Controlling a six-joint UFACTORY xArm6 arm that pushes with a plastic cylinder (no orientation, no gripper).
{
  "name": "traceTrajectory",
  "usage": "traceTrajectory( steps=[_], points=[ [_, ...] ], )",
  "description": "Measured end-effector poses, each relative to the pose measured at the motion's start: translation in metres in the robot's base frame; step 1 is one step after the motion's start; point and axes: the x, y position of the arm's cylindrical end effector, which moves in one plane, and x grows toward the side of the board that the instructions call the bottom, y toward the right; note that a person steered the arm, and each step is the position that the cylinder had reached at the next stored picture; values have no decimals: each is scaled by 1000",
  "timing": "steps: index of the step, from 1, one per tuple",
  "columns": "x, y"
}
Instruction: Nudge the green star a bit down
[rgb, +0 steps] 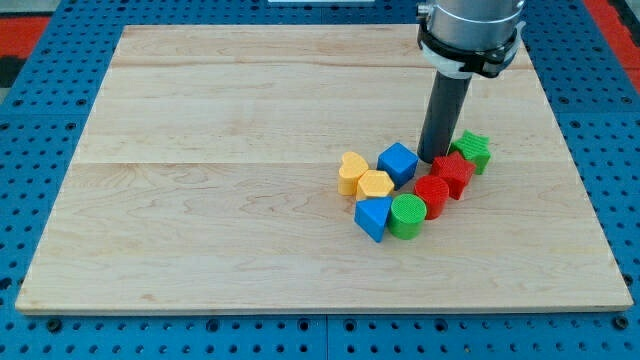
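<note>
Camera view: my tip (434, 159) is a bare rod with no jaws to open or shut, resting on the board (230, 130) just left of the green star (473, 150), between it and the blue cube (398, 162). The red star (453, 173) touches the green star's lower left. Pushing from here would likely send the green star sideways, or drag the red star along, since 8 blocks crowd together
</note>
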Motion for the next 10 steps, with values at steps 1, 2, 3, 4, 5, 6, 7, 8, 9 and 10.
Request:
traceTrajectory(
  steps=[1, 2, 3, 4, 5, 6, 7, 8, 9, 10],
  points=[
    [17, 14],
    [29, 18],
    [3, 0],
    [-38, -14],
    [-53, 31],
    [-42, 56],
    [-36, 55],
    [-26, 59],
    [-20, 55],
    [-35, 48]
  ],
)
